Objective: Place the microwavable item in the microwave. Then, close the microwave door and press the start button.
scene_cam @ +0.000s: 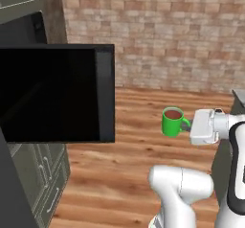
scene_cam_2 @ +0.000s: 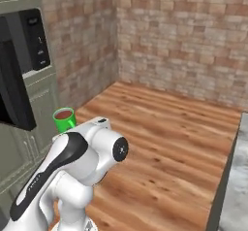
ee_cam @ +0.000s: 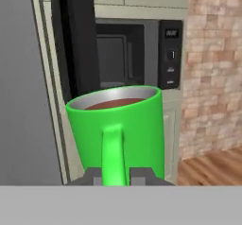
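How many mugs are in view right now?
1: the green mug, held by its handle in the gripper, in mid-air facing the open microwave. Others may be out of frame.

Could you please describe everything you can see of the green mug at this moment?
The green mug is small, glossy and bright green, with a greyish inner wall and dark brown liquid near its rim. It is upright in mid-air, clear of the floor, level with the open microwave. Its side handle points back at the gripper, whose fingertips close on the handle. Nothing else touches it.
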